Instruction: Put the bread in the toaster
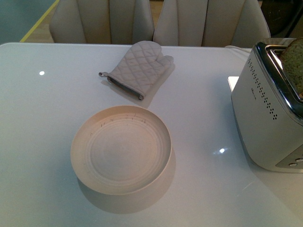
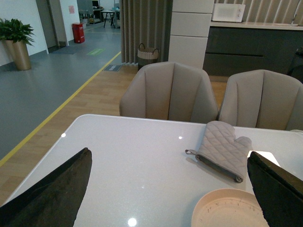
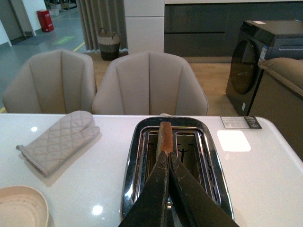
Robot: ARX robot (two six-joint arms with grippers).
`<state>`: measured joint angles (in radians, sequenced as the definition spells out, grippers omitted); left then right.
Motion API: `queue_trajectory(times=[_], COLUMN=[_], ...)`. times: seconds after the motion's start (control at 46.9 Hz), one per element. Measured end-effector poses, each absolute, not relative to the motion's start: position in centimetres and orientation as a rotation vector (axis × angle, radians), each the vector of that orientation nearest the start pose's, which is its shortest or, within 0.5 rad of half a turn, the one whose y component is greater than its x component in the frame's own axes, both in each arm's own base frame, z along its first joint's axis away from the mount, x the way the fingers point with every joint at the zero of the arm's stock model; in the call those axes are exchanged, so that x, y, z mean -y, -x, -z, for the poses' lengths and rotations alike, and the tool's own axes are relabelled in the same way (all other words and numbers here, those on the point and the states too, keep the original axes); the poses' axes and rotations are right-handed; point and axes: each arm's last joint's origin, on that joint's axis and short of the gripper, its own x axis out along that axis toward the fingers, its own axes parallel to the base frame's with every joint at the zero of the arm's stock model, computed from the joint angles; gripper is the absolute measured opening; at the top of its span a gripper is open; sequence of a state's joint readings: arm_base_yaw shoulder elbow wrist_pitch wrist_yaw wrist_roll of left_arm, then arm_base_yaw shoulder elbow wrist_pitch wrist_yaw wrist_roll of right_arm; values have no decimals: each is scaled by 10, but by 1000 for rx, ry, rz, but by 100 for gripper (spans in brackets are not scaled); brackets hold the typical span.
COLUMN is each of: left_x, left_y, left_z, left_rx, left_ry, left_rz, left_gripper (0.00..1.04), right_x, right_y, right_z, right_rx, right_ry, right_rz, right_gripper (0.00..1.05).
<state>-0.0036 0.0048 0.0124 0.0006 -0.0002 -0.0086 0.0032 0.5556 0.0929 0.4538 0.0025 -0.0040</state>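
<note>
The silver-white toaster [image 1: 265, 118] stands at the table's right edge. The bread [image 1: 294, 61] sticks up out of its top at the frame's right edge. In the right wrist view my right gripper [image 3: 166, 153] is shut and empty above the bread [image 3: 164, 135], seen edge-on as a brown crust strip, standing in a slot of the toaster [image 3: 132, 156]. The right gripper is not in the front view. My left gripper [image 2: 170, 165] is open and empty, its dark fingers [image 2: 61, 184] spread above the table, well left of the toaster.
A round cream plate [image 1: 120, 151] sits empty mid-table, also in the left wrist view [image 2: 232, 210]. A quilted beige oven mitt [image 1: 137, 68] lies behind it. Beige chairs [image 1: 104, 19] stand along the far table edge.
</note>
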Motion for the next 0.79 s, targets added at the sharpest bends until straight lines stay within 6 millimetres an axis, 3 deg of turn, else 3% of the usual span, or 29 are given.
queue_trajectory(times=[0.79], left_x=[0], left_y=[-97], left_z=[-167], left_rx=[8], left_ry=[9], left_rz=[3], left_gripper=[98], right_x=[0], right_y=[-115], right_z=[-173], right_rx=[19], right_ry=[4], right_rz=[-1], right_gripper=[2])
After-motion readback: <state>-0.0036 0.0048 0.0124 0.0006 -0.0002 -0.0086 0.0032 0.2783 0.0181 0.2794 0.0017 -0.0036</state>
